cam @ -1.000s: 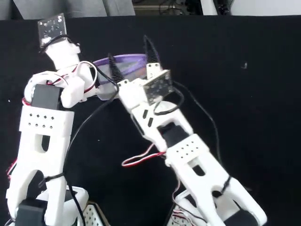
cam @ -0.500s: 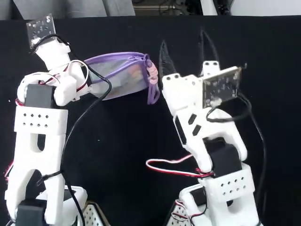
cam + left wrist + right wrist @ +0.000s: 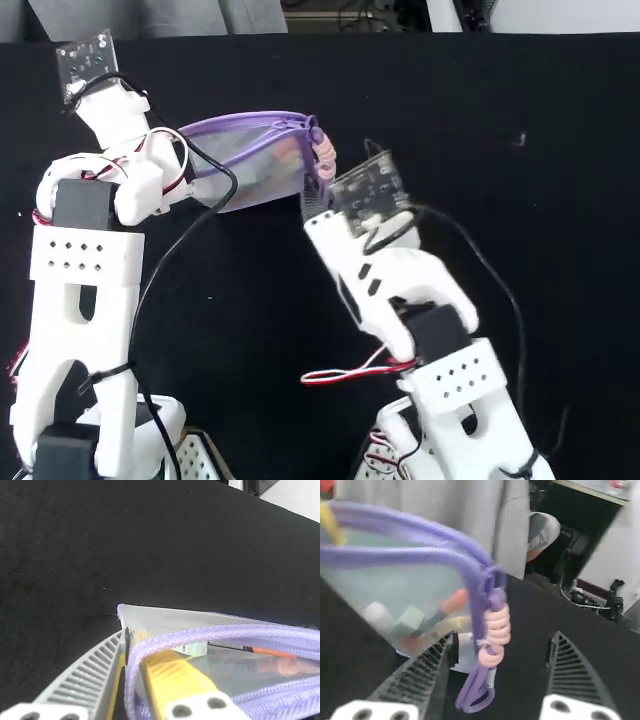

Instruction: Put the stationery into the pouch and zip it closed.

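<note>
R gripper (image 3: 504,640) swung back to purple-trimmed clear mesh pouch (image 3: 245,160), now open, flanking pink coil pull (image 3: 495,630); L gripper (image 3: 129,640) clamps opposite end.

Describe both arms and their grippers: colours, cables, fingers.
The left arm and right arm are white plastic with black motors, black cables and red-white wires. The left gripper has one grey ribbed finger and one yellow; the right gripper has black ribbed fingers.

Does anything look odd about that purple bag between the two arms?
Yes: the pouch is not lying on the table. The left gripper clamps one end, so it hangs tilted in the air, with the stationery slumped inside. Its pink coiled cord dangles loose between the fingers of the open right gripper.
</note>
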{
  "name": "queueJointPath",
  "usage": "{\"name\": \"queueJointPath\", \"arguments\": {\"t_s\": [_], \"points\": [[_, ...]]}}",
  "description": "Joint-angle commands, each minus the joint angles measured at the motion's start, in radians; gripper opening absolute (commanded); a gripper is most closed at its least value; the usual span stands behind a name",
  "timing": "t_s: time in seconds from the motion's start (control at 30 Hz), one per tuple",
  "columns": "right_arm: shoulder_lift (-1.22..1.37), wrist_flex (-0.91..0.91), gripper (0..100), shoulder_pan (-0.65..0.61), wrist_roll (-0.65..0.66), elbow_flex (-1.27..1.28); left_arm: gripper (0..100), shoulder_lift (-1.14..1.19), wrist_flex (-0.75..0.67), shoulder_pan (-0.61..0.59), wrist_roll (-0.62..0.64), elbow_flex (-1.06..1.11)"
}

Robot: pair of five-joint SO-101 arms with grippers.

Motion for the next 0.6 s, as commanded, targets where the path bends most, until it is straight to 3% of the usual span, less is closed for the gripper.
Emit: {"name": "queueJointPath", "arguments": {"t_s": [0.0,0.27,0.57], "points": [[-0.016,-0.058,27.3,-0.02,0.015,0.008,3,0.003,-0.014,-0.021,-0.005,0.012],[-0.016,-0.276,27.2,-0.015,0.015,0.134,3,0.003,-0.014,-0.018,-0.005,0.012],[-0.015,-0.302,24.0,-0.014,0.015,0.14,3,0.003,-0.014,-0.015,-0.005,0.013]]}}
